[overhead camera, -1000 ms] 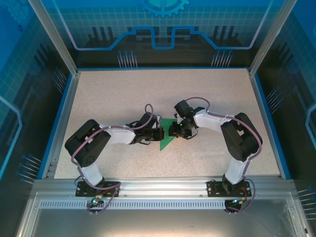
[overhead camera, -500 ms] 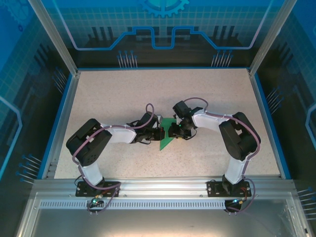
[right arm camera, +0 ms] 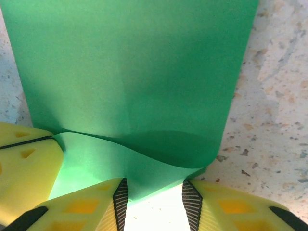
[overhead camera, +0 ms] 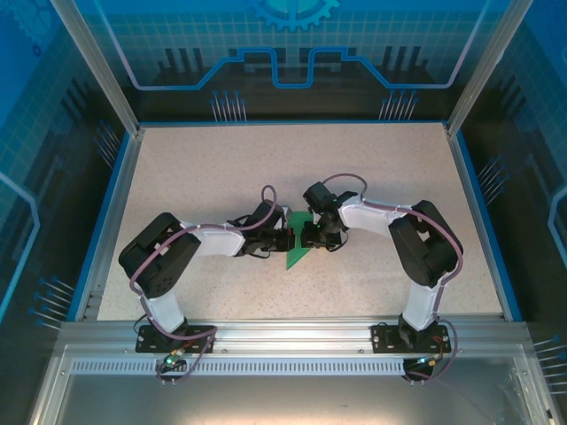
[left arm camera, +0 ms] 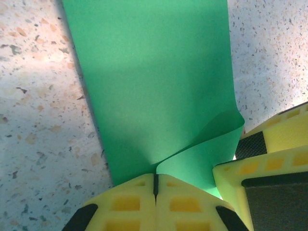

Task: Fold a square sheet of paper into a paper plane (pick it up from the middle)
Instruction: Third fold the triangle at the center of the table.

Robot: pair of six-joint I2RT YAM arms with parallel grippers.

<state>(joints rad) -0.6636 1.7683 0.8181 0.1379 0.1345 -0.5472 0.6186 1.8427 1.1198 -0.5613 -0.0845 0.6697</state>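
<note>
Left claw [left arm camera: 155,182] pinches green paper [left arm camera: 154,82] edge; bare tabletop [overhead camera: 221,168] around.

The sheet of paper [left arm camera: 154,86] is plain green, darker where shade falls across it. The surface [overhead camera: 221,168] is beige with fine brown and dark speckles, edged in blue. The left pincer [left arm camera: 155,185] and right pincer [right arm camera: 154,192] are yellow with black inserts. The left arm [overhead camera: 208,241] and right arm [overhead camera: 372,215] are black and white, with purple cables [overhead camera: 266,199]. The walls [overhead camera: 283,53] are blue with a pale grid pattern.
</note>
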